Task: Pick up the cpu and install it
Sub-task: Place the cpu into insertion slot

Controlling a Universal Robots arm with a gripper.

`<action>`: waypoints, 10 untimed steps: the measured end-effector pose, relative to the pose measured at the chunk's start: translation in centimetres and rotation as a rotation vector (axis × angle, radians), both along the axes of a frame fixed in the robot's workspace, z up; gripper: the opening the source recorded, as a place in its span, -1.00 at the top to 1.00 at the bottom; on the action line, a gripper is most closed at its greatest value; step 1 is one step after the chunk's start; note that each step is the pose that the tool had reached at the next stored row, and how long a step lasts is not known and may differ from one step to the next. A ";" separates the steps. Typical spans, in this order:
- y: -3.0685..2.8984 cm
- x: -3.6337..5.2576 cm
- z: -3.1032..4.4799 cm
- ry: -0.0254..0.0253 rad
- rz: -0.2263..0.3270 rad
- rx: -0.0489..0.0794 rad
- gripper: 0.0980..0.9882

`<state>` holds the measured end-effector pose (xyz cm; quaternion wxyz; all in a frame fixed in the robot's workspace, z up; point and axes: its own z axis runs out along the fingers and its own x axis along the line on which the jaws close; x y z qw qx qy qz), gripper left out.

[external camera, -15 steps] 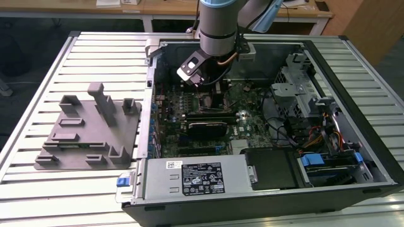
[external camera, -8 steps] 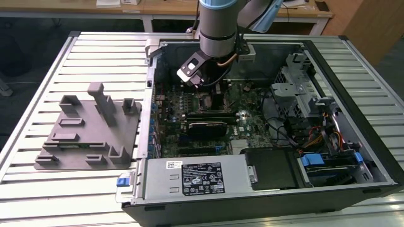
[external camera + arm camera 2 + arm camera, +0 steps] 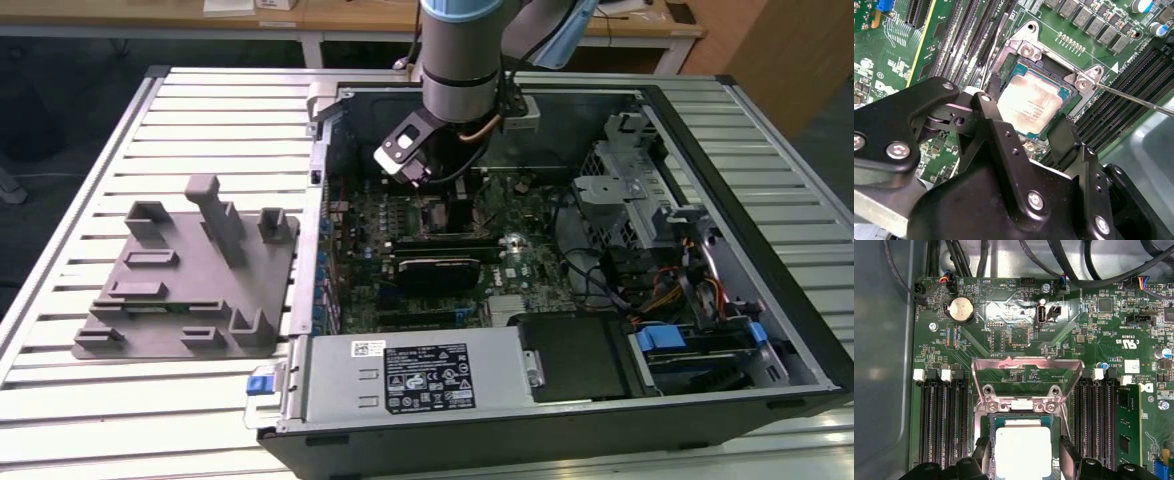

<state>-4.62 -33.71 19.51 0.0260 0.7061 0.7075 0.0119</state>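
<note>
- The cpu (image 3: 1029,102) is seen lying flat in the socket (image 3: 990,435) of the green motherboard (image 3: 1004,340), silver top up
- The socket's metal lid (image 3: 1026,361) is tipped up and open
- The claw (image 3: 1024,117) is spread open over the cpu, with one black finger (image 3: 986,107) at each side and a small gap left
- The socket is set between two groups of black memory slots (image 3: 944,420), nearer the motherboard's edge away from the power supply (image 3: 427,375)
</note>
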 end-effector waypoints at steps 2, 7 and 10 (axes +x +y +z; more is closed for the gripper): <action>0.00 0.00 0.00 0.0000 0.000 0.000 -0.26; 0.00 0.00 -0.01 0.0000 0.000 0.000 -0.07; 0.00 0.00 -0.01 0.0000 0.000 0.000 -0.07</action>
